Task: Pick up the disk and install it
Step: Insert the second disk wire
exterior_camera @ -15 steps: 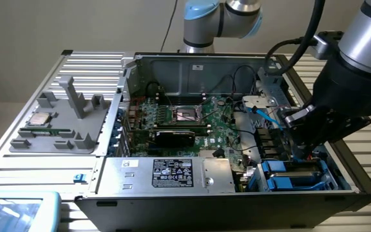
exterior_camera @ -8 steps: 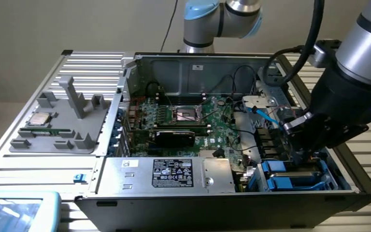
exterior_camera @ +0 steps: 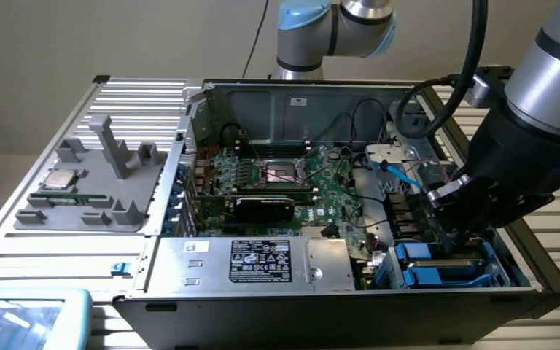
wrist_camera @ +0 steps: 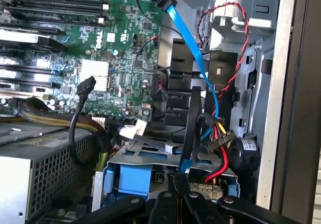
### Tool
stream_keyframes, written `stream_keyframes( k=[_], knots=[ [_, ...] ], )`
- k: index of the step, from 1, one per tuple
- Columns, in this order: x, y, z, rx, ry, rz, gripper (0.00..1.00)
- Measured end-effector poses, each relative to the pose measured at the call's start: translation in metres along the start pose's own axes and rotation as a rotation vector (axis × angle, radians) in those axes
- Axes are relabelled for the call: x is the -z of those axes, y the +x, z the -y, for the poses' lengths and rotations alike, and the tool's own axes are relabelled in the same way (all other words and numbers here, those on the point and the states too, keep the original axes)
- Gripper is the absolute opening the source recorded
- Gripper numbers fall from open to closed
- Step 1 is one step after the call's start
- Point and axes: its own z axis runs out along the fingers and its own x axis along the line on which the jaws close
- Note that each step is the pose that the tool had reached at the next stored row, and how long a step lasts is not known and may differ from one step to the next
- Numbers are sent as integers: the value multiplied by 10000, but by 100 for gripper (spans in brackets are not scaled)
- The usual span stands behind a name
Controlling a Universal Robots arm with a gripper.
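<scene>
The disk [exterior_camera: 442, 268] lies low in the drive bay at the case's corner on the exterior view's right, where its blue carrier rails show. In the wrist view the blue carrier [wrist_camera: 134, 178] sits under a grey metal cage. My gripper [exterior_camera: 455, 235] reaches down into the case just above that bay. Its black fingers [wrist_camera: 168, 206] are shut, meeting at the gripper [wrist_camera: 186, 198]. A flat black cable [wrist_camera: 190, 133] with a blue tip runs down to the fingertips; I cannot tell whether it is gripped. The disk's face is hidden.
A big grey box with a black label [exterior_camera: 251, 262] fills the case's near side. The green motherboard [exterior_camera: 280, 182] lies beyond it. A blue data cable [wrist_camera: 193, 53] and red-black wires [wrist_camera: 220, 18] hang beside the bay. A grey fixture [exterior_camera: 95, 189] holding a small silver chip [exterior_camera: 61, 179] stands outside the case.
</scene>
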Motion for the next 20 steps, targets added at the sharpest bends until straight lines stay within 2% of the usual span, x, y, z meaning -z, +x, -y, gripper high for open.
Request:
stream_keyframes(
  k=[2,4,7,14,20],
  knots=[
    [33,-8,2,12,-37,1,11],
    [125,-26,6,37,-17,-24,11],
    [149,-81,21,83,-26,-36,11],
    [149,-253,48,280,-25,-38,11],
    [53,-270,51,418,-20,-37,11]
  ],
)
